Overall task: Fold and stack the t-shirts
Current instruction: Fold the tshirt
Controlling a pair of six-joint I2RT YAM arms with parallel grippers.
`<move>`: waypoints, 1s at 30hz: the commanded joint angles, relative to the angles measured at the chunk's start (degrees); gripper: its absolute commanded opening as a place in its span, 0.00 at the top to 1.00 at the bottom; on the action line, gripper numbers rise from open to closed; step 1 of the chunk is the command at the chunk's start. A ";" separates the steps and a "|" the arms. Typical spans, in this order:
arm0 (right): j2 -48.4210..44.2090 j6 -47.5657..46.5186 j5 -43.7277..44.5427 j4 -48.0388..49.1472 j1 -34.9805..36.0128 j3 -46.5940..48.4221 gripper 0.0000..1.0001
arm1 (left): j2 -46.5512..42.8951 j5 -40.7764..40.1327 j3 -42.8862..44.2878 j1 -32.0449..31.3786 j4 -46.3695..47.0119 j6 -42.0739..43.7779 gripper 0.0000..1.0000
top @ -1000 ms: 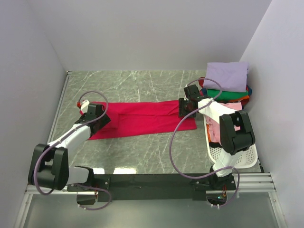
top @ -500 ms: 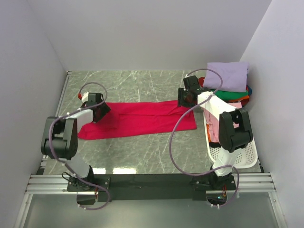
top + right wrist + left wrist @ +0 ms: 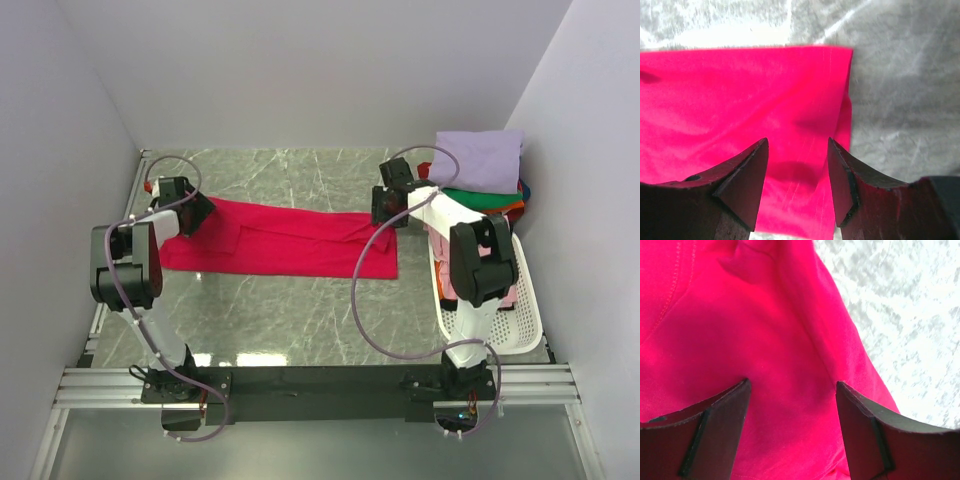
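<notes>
The crimson-red t-shirt [image 3: 280, 240] lies flat on the marble table as a long folded strip. My left gripper [image 3: 192, 214] is over its left end, open, with red cloth [image 3: 765, 330] between and under the fingers [image 3: 720, 425]. My right gripper [image 3: 384, 210] is over its right end, open, with the shirt's edge [image 3: 790, 95] below the fingertips [image 3: 847, 175]. A folded stack stands at the back right: a lavender shirt [image 3: 478, 160] on top, with a green one [image 3: 482, 198], orange and blue edges beneath.
The white perforated basket [image 3: 500, 335] stands at the right edge, with pink cloth [image 3: 447, 283] inside, partly hidden by my right arm. Grey walls close in the table on the left, back and right. Bare marble [image 3: 290, 315] lies in front of the red shirt.
Both grippers have moved toward the back of the table. The red shirt has shifted left and back with them, and its left end now lies farther back-left.
</notes>
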 commanded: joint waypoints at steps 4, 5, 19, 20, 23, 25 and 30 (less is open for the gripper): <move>3.11 1.59 0.98 -0.30 -0.91 5.35 0.43 | 6.15 1.25 5.02 3.27 -5.75 2.69 0.24; 3.64 1.68 0.89 -0.38 -0.82 5.61 0.43 | 6.41 1.52 5.64 3.45 -6.09 2.78 0.24; 8.12 2.56 -1.66 1.64 -0.82 6.31 0.49 | 6.86 5.39 6.88 5.29 -5.48 3.57 0.24; 8.30 2.56 -1.84 1.55 -0.82 6.23 0.51 | 6.59 5.39 6.79 5.29 -5.57 3.57 0.24; 8.04 2.65 -2.19 2.43 -0.82 4.91 0.60 | 5.98 5.48 6.62 5.38 -5.39 3.57 0.24; 8.04 2.48 -2.63 2.69 -0.82 4.39 0.71 | 5.89 5.30 6.88 5.38 -5.65 3.66 0.24; 8.21 2.04 -0.88 1.47 -1.17 5.17 1.00 | 6.59 5.65 7.50 5.73 -6.27 4.18 0.24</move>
